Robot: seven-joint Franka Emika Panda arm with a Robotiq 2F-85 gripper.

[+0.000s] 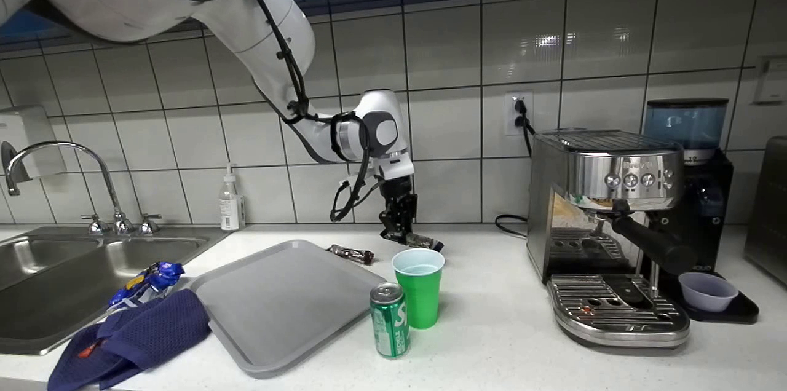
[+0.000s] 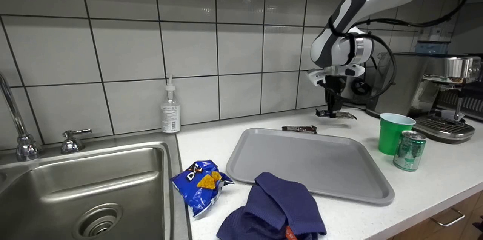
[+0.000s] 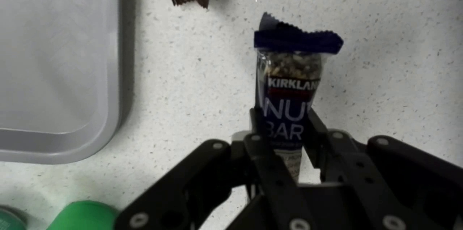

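One nut bar (image 3: 291, 92) is sitting pinched in the gripper (image 3: 284, 123), apparently above the far counter (image 1: 486, 317), right of the gray tray (image 2: 309, 164), so grasping seems done while releasing is remaining, and a brown-wrapped bar (image 2: 300, 129) is lying ungripped just beside the tray's far edge.

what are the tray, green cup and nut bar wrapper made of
Tray: probably plastic, dull grey, by its smoothly rounded rim.
Green cup: likely plastic, slightly shiny, by its smooth wall and pale inside.
Nut bar wrapper: seemingly glossy plastic film, by its see-through part and zigzag end.
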